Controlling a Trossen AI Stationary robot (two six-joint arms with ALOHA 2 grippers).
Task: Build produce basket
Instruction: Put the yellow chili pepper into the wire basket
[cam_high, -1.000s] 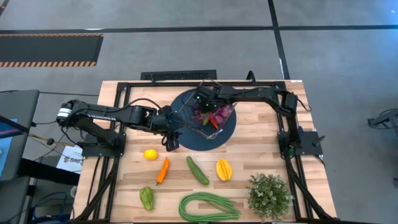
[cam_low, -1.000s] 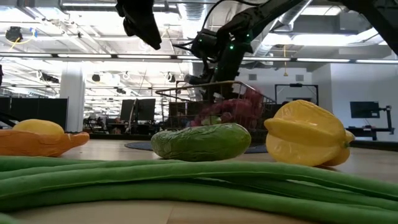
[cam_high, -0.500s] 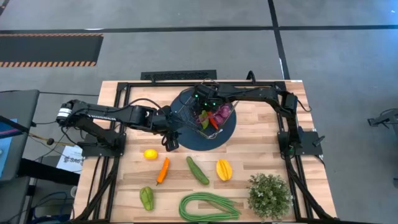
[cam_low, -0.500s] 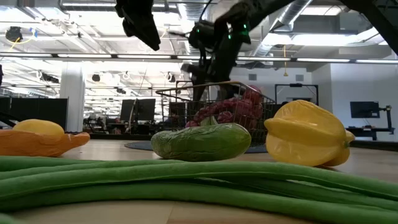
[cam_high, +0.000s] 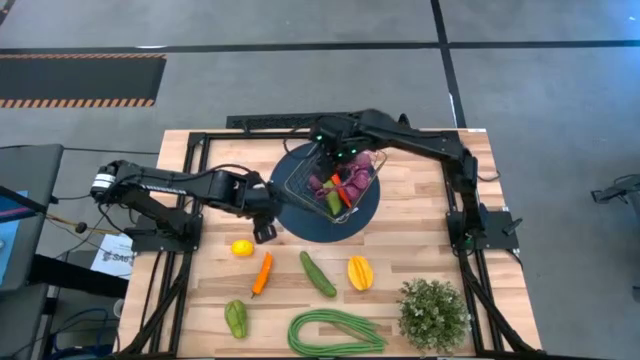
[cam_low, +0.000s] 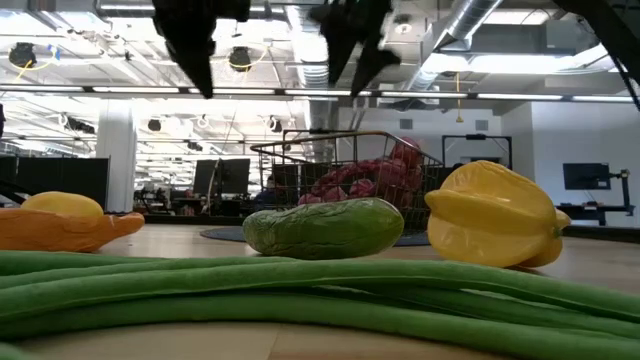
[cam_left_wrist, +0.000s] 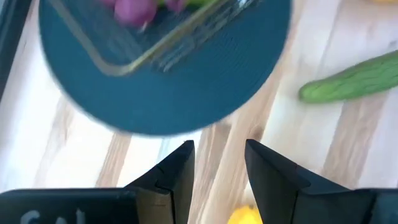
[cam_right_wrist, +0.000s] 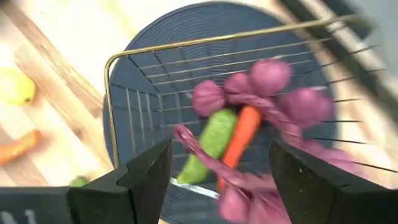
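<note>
Two arms flank my basket (cam_high: 335, 182) on the blue plate (cam_high: 300, 215). Right gripper (cam_high: 345, 150), now raised above the basket, has sprung wide, empty: onions (cam_right_wrist: 273, 93) delivered. Left gripper (cam_high: 262, 230), beside the basket, part-open, grips nothing; remaining produce (cam_high: 318, 273) awaits.

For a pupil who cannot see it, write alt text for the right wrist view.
A wire basket sits on a round dark blue plate, holding purple onions, a small green vegetable and an orange carrot. The right gripper hangs above it, jaws open and empty. A lemon and another carrot lie on the wooden table beyond.
</note>
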